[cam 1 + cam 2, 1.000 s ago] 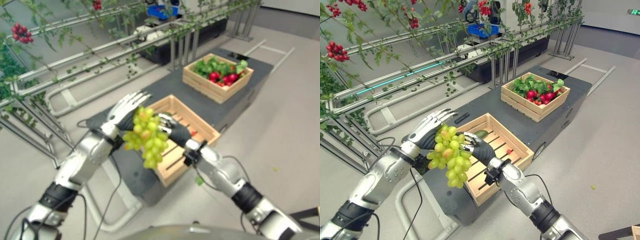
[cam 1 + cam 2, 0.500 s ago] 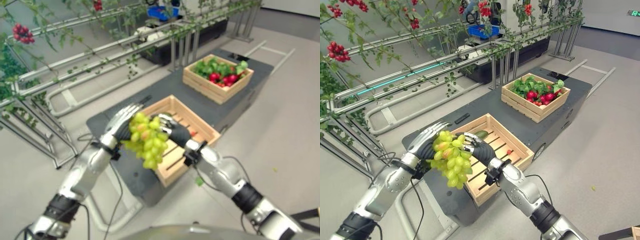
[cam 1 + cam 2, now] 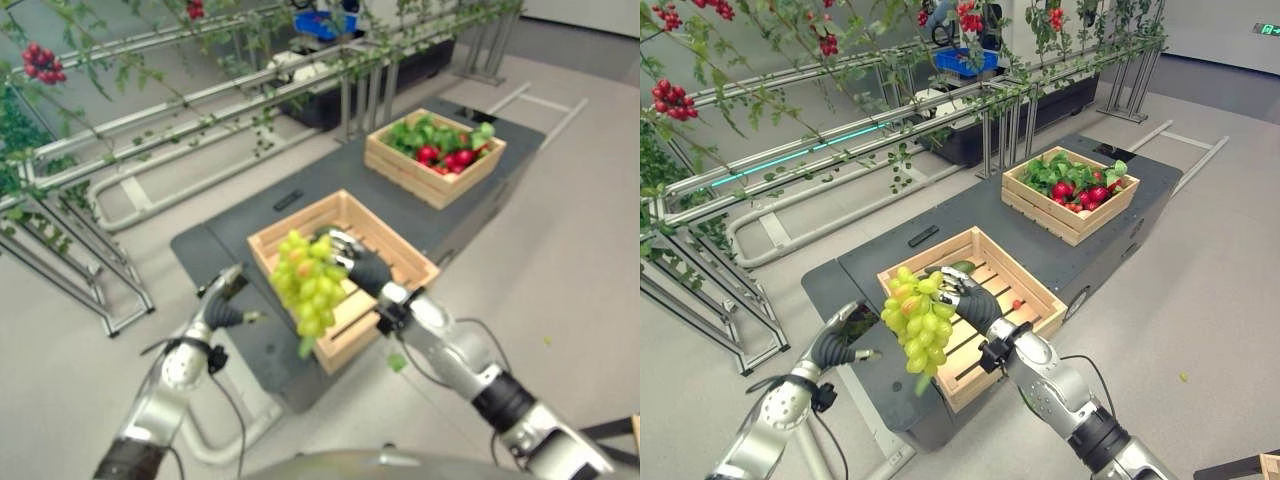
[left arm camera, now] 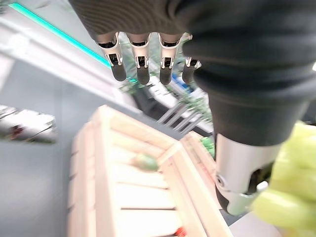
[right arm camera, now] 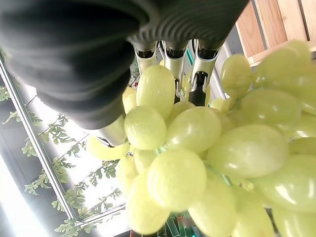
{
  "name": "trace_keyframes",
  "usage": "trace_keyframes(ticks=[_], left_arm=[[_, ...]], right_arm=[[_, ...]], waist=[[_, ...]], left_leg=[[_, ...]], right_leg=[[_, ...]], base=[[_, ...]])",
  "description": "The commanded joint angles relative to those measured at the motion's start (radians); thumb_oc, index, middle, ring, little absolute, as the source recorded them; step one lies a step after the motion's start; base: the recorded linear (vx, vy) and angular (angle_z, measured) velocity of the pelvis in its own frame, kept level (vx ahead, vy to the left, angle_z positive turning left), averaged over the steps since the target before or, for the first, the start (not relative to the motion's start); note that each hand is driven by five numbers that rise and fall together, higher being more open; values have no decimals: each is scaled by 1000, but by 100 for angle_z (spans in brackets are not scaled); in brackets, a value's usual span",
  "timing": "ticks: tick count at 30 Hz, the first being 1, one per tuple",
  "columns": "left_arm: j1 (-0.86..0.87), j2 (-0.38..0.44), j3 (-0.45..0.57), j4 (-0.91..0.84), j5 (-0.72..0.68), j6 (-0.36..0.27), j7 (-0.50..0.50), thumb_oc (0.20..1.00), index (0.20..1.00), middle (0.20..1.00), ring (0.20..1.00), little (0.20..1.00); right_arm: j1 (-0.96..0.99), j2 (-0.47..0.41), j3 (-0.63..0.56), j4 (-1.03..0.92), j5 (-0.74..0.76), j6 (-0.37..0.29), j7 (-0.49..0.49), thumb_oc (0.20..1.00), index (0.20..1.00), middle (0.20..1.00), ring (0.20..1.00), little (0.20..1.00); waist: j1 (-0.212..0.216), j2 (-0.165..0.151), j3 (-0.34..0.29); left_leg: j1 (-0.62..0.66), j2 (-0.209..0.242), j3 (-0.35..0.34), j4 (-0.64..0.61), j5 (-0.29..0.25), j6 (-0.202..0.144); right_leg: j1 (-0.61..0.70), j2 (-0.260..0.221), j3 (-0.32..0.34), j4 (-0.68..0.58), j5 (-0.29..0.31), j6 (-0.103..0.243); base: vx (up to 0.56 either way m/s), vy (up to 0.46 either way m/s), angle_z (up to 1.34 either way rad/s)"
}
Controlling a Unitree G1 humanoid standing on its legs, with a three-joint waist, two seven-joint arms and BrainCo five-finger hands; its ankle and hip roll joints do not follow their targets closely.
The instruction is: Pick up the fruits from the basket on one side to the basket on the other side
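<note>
Right eye view: left hand (image 3: 843, 335) released, fingers relaxed, dropped away; right hand (image 3: 970, 298) alone gripping green grape bunch (image 3: 917, 317) over slatted crate (image 3: 1035, 290).

Pale grey floor (image 3: 1200, 290). Dark grey low platform (image 3: 970, 215). Metal rail frames (image 3: 790, 160) beyond it, hung with leafy vines (image 3: 880, 40) and red berry clusters (image 3: 668, 98). Teal light strip (image 3: 800, 155) along one rail.

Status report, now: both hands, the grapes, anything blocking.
Right hand shut on green grape bunch, hanging over near wooden crate. Left hand open, empty, high above the platform's left end. Nothing blocking the far crate.
</note>
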Motion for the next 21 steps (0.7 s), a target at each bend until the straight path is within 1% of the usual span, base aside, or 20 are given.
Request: trace_keyframes(ticks=[1,2,3,4,5,6,7,9,12,13,14,16,17,18,19,21], left_arm=[[-79,21,-21,84,-38,-26,35,1000,1000,1000,1000,1000],[-75,8,-25,118,-57,-22,41,1000,1000,1000,1000,1000],[-71,-4,-44,162,-56,-24,50,1000,1000,1000,1000,1000],[-73,-5,-45,164,-56,-25,51,1000,1000,1000,1000,1000],[-71,-16,-49,199,-65,-23,60,1000,1000,1000,1000,1000],[-70,-32,-56,249,-74,-19,72,1000,1000,1000,1000,1000],[-71,-32,-56,249,-74,-19,73,1000,1000,1000,1000,1000],[-81,-74,-73,388,-106,-5,107,1000,1000,1000,1000,1000],[-92,-112,-96,528,-110,6,126,1000,1000,1000,1000,1000],[-97,-144,-99,631,-125,11,129,1000,1000,1000,1000,1000],[-99,-145,-100,634,-125,9,130,1000,1000,1000,1000,1000],[-106,-180,-87,757,-145,19,144,1000,1000,1000,1000,1000],[-106,-180,-88,757,-145,18,144,1000,1000,1000,1000,1000],[-114,-207,-72,854,-158,27,149,1000,1000,1000,1000,1000],[-119,-219,-58,910,-165,33,151,1000,1000,1000,1000,1000],[-121,-231,-29,977,-170,42,152,1000,1000,1000,1000,1000]], right_arm=[[-79,69,-62,-95,46,-119,-3,200,200,200,200,200],[-79,67,-62,-97,50,-126,-8,200,200,200,200,200],[-85,62,-65,-100,47,-138,-23,200,200,200,200,200],[-85,61,-66,-101,46,-138,-23,200,200,200,200,200],[-83,58,-66,-108,48,-144,-25,200,200,200,200,200],[-86,53,-68,-110,42,-151,-36,200,200,200,200,200],[-86,53,-68,-110,42,-151,-36,200,200,200,200,200],[-91,32,-87,-127,15,-175,-67,200,200,200,200,200],[-94,6,-110,-156,-10,-196,-88,200,200,200,200,200],[-91,-11,-126,-174,-22,-208,-95,200,200,200,200,200],[-90,-12,-127,-175,-22,-208,-95,200,200,200,200,200],[-75,-25,-145,-191,-40,-215,-100,200,200,200,200,200],[-75,-25,-145,-191,-40,-214,-100,200,200,200,200,200],[-47,-41,-168,-207,-52,-222,-108,200,200,200,200,200],[-38,-50,-183,-215,-61,-224,-111,200,200,200,200,200],[-11,-75,-216,-233,-86,-230,-114,200,200,200,200,200]], waist=[[21,-37,-12],[23,-36,-12],[25,-38,-8],[24,-41,-6],[25,-39,-5],[26,-42,-3],[26,-42,-3],[25,-48,5],[23,-56,11],[22,-64,16],[22,-63,16],[20,-72,19],[20,-72,19],[18,-82,24],[17,-88,27],[14,-97,32]], left_leg=[[56,-67,16,32,-172,41],[61,-66,15,29,-182,42],[59,-67,13,31,-181,43],[51,-69,14,34,-171,42],[58,-68,13,33,-182,44],[57,-69,13,34,-182,44],[57,-69,13,34,-182,44],[49,-73,11,41,-181,45],[39,-78,11,49,-181,47],[34,-80,12,52,-180,47],[33,-80,11,53,-180,47],[29,-83,13,55,-180,49],[29,-83,13,55,-180,49],[24,-86,15,59,-180,50],[20,-87,16,61,-179,50],[11,-91,21,64,-178,52]], right_leg=[[-2,-17,24,18,-83,33],[2,-16,24,17,-92,33],[0,-16,22,17,-92,35],[-5,-18,23,19,-81,35],[1,-16,22,19,-92,36],[0,-17,22,19,-91,36],[0,-17,22,19,-91,36],[-8,-18,20,23,-86,39],[-14,-19,20,26,-83,42],[-20,-20,19,29,-79,45],[-20,-20,19,29,-79,45],[-26,-22,19,31,-75,46],[-26,-22,19,31,-75,47],[-31,-24,19,33,-71,49],[-38,-24,20,36,-68,52],[-46,-27,22,40,-63,56]], base=[[0,0,0],[-22,17,3],[-18,12,3],[-13,14,3],[0,0,0],[33,13,1],[0,0,0],[-42,16,1],[-41,21,1],[-33,20,0],[-36,20,0],[0,0,0],[-42,17,0],[-45,12,-1],[-64,23,0],[-54,37,0]])
